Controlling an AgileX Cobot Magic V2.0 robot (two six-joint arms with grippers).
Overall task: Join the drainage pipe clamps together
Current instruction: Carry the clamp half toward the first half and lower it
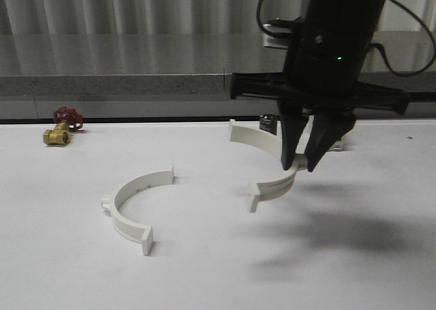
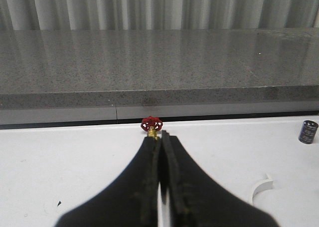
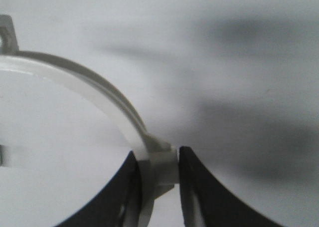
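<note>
Two white half-ring drainage pipe clamps show in the front view. One clamp (image 1: 131, 208) lies free on the white table at the left of centre, its open side facing right. The other clamp (image 1: 264, 144) curves at the right of centre with its open side facing left. My right gripper (image 1: 303, 165) comes down from above and is shut on its outer rim. In the right wrist view the right gripper (image 3: 160, 162) pinches this clamp (image 3: 94, 83) at its side lug. I cannot tell whether it touches the table. My left gripper (image 2: 160, 137) is shut with nothing between its fingers.
A brass valve with a red handle (image 1: 62, 127) sits at the table's far left, well away from my left fingertips (image 2: 151, 125). A black cylinder (image 2: 308, 131) stands near the back edge. A grey stone ledge (image 1: 122, 84) runs behind the table.
</note>
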